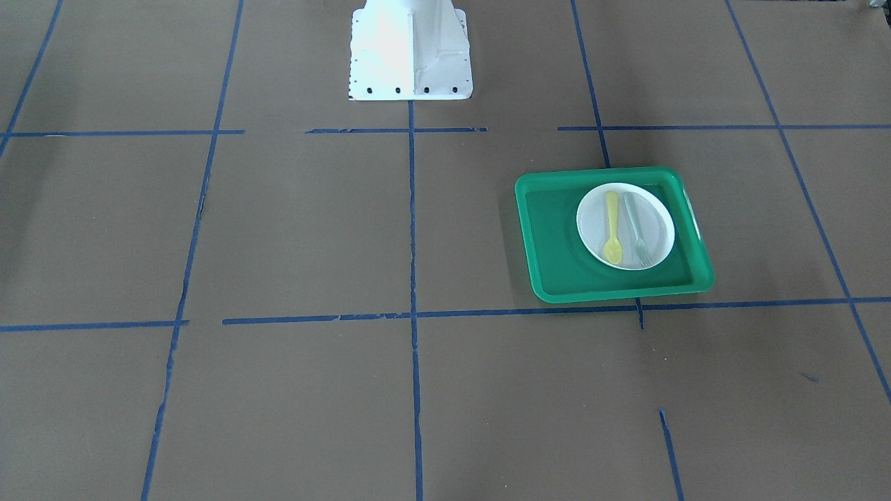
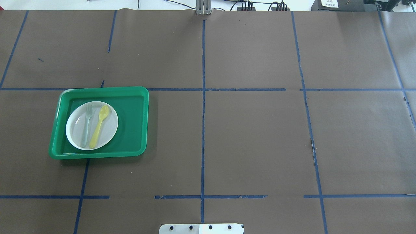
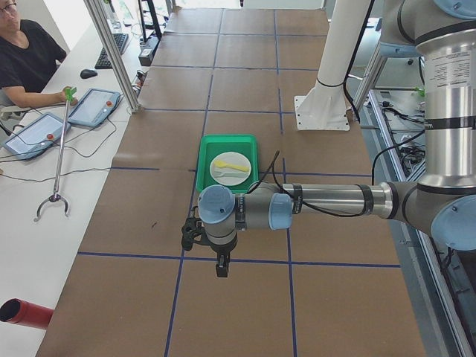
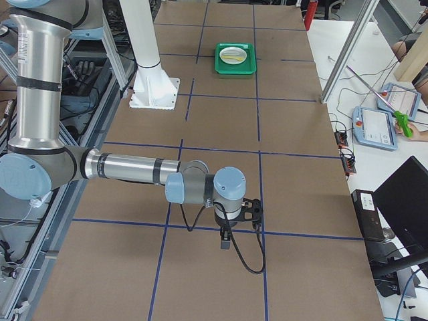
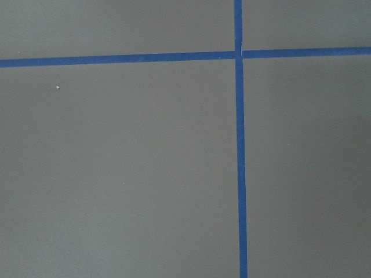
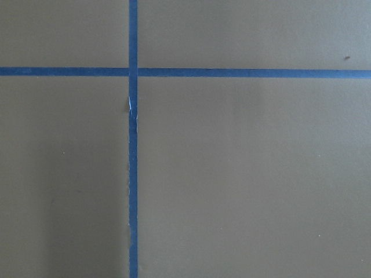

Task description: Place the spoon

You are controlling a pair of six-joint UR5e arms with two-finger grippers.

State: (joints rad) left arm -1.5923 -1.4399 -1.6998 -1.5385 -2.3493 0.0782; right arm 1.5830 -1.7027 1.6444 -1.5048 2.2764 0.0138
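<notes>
Since the small yellow plastic spoon [image 2: 99,126] lies on the round white plate [image 2: 75,129], it seems placed; I cannot tell if the left gripper [image 3: 190,235] or right gripper [image 4: 253,209] is open.

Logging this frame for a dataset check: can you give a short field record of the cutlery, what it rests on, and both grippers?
container: green rectangular plastic tray, on the brown table, robot's left side
support: round white plate, inside the tray
target: small yellow plastic spoon, on the plate, bowl away from the robot
neighbour: pale grey-green translucent fork, beside the spoon
left: left gripper above bare table, open or shut unclear
right: right gripper above bare table, open or shut unclear
</notes>
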